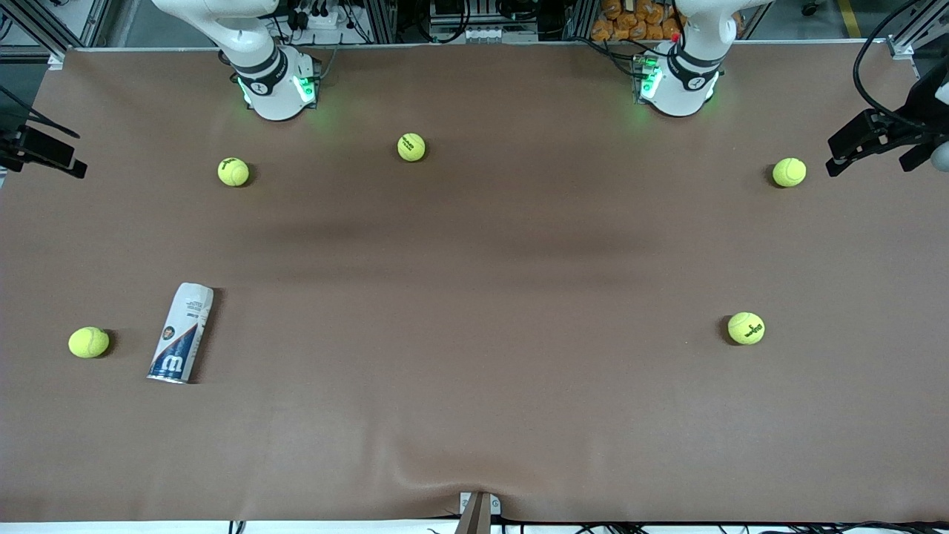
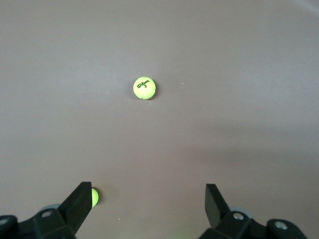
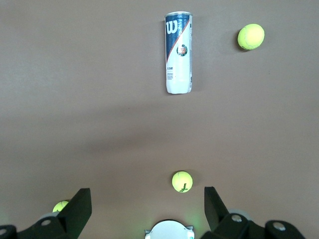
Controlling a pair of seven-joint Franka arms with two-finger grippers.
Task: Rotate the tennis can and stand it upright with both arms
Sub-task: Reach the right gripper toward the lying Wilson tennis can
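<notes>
The tennis can [image 1: 182, 332] lies on its side on the brown table, toward the right arm's end and near the front camera, its silvery rim facing that camera. It also shows in the right wrist view [image 3: 179, 52], far from the fingers. My right gripper [image 3: 146, 194] is open and empty, high over the table above its own base [image 3: 168, 230]. My left gripper [image 2: 148, 191] is open and empty, high over bare table near the left arm's base. Both grippers show in the front view; so do the arms' bases [image 1: 276, 85] [image 1: 678, 81].
Several yellow-green tennis balls lie scattered: one beside the can [image 1: 89, 342], two near the right arm's base [image 1: 233, 171] [image 1: 411, 147], two toward the left arm's end [image 1: 789, 172] [image 1: 746, 328]. My black grippers hang high at both table ends [image 1: 882, 137] [image 1: 44, 152].
</notes>
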